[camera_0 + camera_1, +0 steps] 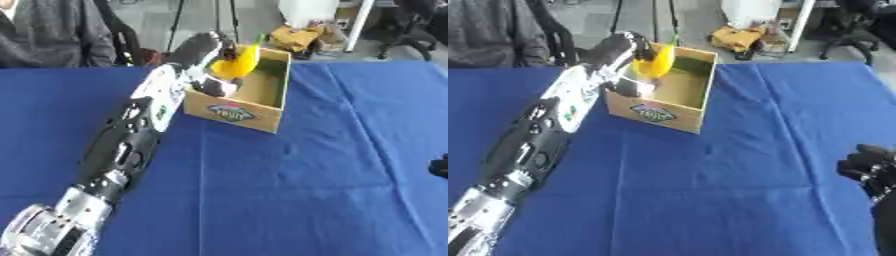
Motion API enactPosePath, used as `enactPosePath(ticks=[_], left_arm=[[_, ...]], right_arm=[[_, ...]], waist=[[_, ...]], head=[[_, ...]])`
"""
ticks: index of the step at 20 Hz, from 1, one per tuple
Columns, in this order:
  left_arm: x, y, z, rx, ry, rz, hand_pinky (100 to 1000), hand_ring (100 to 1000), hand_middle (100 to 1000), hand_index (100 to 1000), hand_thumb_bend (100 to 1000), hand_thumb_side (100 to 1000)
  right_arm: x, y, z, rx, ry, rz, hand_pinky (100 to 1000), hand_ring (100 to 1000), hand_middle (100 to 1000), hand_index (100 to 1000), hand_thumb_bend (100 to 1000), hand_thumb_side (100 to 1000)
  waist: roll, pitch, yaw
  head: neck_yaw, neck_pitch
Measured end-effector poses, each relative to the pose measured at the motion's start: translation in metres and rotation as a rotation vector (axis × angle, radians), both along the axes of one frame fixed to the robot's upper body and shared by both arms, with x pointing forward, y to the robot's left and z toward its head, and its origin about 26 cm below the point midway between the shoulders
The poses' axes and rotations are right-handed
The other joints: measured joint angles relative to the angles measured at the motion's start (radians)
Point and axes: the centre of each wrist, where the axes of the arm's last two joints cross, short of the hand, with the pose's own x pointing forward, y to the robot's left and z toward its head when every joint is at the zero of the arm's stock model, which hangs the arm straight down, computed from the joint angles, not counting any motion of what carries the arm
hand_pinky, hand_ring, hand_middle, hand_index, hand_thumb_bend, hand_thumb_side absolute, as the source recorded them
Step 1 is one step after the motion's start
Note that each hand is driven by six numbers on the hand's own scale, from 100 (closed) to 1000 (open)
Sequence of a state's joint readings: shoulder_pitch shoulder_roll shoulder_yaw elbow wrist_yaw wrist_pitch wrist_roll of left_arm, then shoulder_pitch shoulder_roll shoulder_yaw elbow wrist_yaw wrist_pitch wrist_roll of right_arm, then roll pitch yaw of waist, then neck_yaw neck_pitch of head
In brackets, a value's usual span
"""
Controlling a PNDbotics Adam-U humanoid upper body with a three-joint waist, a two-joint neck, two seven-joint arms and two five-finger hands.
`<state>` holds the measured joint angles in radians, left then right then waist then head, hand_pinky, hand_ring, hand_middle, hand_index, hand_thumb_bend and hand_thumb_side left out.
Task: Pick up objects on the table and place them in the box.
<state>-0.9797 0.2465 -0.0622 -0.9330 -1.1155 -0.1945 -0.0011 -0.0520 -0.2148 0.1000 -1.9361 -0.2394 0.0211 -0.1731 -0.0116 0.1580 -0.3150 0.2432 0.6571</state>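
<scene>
Blue tablecloth (289,190); left hand (203,50) apparently grips banana (238,62) over box (262,107).

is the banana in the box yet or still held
Held: the left robot hand grips the banana above the open box.

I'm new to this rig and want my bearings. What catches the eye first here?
The left robot hand reaches across the blue table, holding a yellow banana over the open cardboard box at the table's far side. The right robot hand rests idle at the right edge.
</scene>
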Motion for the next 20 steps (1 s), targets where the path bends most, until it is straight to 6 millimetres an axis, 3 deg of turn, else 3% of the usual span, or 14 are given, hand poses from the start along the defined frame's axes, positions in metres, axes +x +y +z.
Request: enactPosePath(ticks=[15,20], left_arm=[[0.014,0.051,-0.004,0.120,-0.063,0.192,718,612,563,614,198,185],[0.015,0.060,-0.010,0.146,-0.045,0.225,739,646,603,661,247,223]], right_arm=[[0.005,0.010,0.010,-0.021,-0.031,0.062,682,610,547,665,100,922],[0.006,0.012,0.012,-0.029,-0.039,0.076,682,609,546,665,100,924]], waist=[[0.043,0.072,-0.120],[0.049,0.094,-0.148]], head=[[0.092,-0.123],[0.113,-0.150]])
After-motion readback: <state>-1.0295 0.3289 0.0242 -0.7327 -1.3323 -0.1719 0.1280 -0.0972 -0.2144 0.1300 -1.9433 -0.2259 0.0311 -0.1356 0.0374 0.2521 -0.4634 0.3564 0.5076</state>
